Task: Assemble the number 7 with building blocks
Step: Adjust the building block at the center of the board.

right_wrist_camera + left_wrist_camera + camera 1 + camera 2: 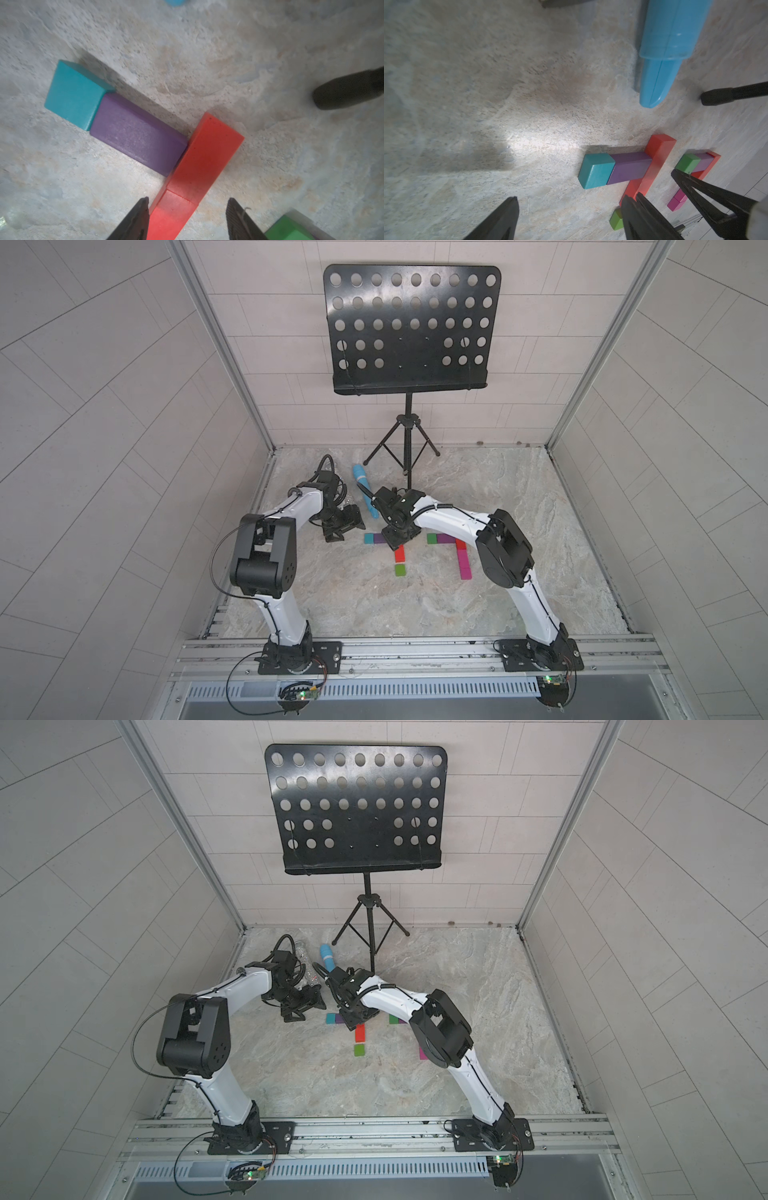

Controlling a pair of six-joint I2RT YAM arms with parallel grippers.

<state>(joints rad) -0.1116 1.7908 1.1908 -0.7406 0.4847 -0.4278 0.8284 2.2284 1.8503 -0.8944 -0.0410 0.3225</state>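
The red blocks (205, 153) butt one end of the purple block (137, 137) as the 7's stem, and the teal square (74, 93) caps its other end. The right gripper (188, 199) straddles the stem, jaws open, holding nothing. The left gripper (571, 197), open and empty, hangs past the teal end, clear of the work.

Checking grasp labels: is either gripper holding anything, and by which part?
Nothing is held. The right gripper stands open astride a red block; the left gripper is open and empty.
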